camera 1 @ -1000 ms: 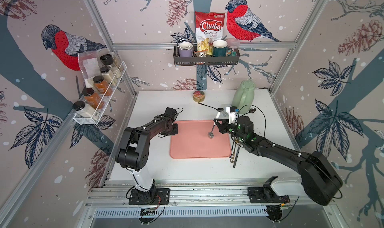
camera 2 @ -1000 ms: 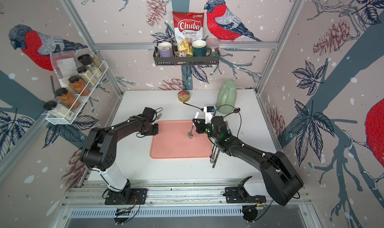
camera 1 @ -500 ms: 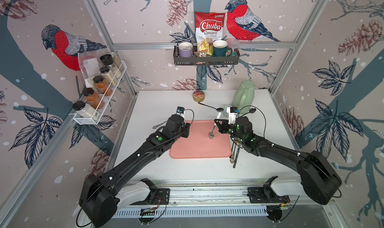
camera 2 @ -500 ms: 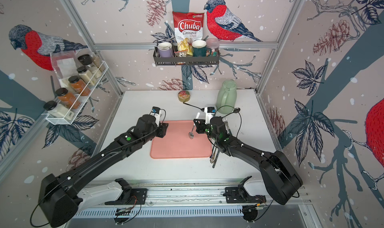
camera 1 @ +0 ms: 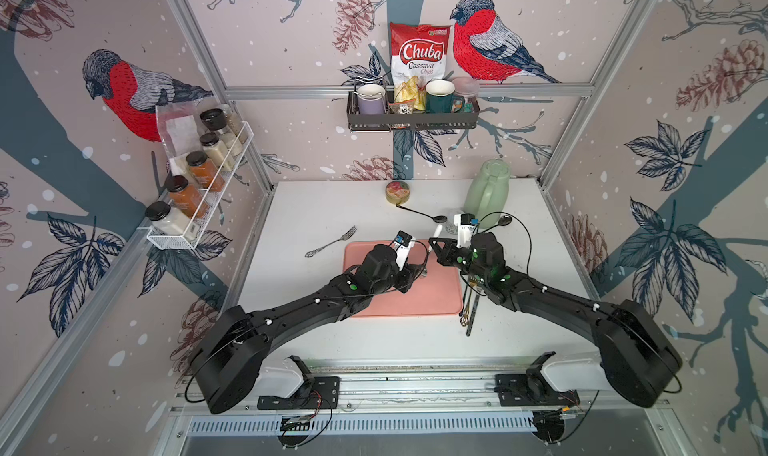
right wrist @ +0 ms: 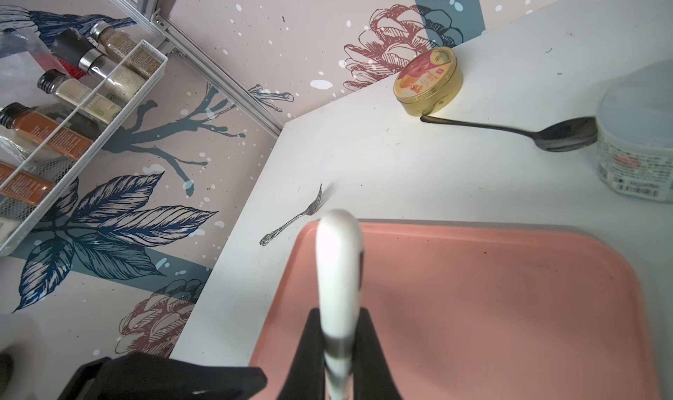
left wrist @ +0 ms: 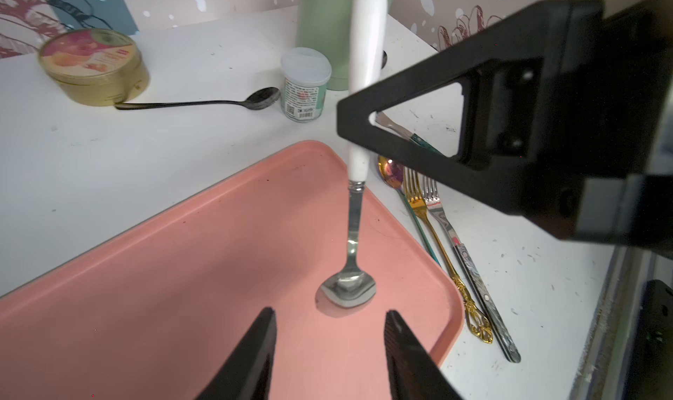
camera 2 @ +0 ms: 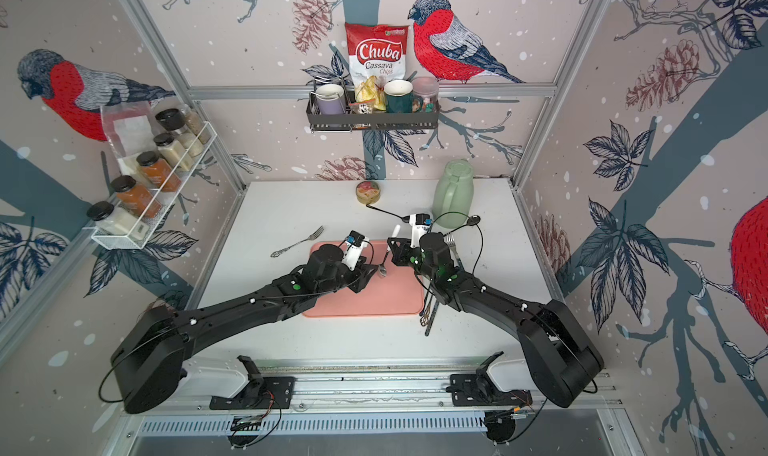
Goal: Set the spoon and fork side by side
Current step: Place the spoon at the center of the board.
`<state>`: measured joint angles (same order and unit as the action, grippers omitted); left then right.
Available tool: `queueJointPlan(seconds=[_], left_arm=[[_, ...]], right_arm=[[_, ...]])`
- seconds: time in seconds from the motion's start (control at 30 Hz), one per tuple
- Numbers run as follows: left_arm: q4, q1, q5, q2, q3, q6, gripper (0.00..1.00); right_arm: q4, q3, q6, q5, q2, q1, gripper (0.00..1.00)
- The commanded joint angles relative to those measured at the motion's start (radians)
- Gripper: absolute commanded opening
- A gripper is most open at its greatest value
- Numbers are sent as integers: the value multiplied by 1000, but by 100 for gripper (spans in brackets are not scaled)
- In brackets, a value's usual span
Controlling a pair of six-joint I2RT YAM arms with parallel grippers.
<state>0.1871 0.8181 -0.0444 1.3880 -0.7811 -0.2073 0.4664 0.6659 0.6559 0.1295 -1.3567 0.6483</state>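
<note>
My right gripper (right wrist: 338, 343) is shut on the white handle of the spoon (left wrist: 347, 289). The spoon hangs steeply, with its steel bowl in the air above the pink tray (camera 1: 415, 304) near the tray's right side. In both top views the right gripper (camera 1: 436, 248) (camera 2: 395, 250) holds it above the tray's far edge. My left gripper (left wrist: 329, 314) is open just short of the spoon's bowl, well above the tray, with nothing between its fingers. A silver fork (camera 1: 331, 242) (right wrist: 295, 218) lies on the white table left of the tray's far corner, apart from both grippers.
Several forks and a spoon (left wrist: 437, 216) lie along the tray's right edge. A black spoon (camera 1: 419, 214), a gold tin (camera 1: 398, 192), a small white jar (left wrist: 305, 85) and a green jug (camera 1: 486, 194) stand behind the tray. A spice rack (camera 1: 199, 192) hangs on the left wall.
My left arm has swung from the tray's left edge across the tray to the spoon's bowl. The right gripper and the spoon have stayed in place.
</note>
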Motion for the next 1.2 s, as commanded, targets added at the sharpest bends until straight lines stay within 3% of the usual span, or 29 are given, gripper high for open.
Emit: queueJointPlan(seconds=[0.0, 0.27, 0.47, 0.6, 0.9, 1.07, 1.17], left_arm=[[119, 1, -67, 50, -27, 16, 47], [161, 7, -90, 196, -99, 12, 36], [159, 9, -74, 218, -114, 16, 27], [137, 9, -82, 242, -143, 17, 12], [150, 9, -68, 279, -164, -2, 0], [139, 9, -31, 267, -175, -1, 0], [102, 2, 10, 247, -179, -15, 0]], right_arm=[[10, 5, 13, 7, 2, -1, 4], [16, -2, 29, 18, 2, -15, 5], [19, -4, 33, 18, 7, -22, 5], [18, -5, 33, 19, 10, -24, 6], [41, -41, 45, 15, 43, -41, 12], [28, -48, 54, 18, 61, -53, 37], [-89, -19, 59, -9, 95, -65, 54]])
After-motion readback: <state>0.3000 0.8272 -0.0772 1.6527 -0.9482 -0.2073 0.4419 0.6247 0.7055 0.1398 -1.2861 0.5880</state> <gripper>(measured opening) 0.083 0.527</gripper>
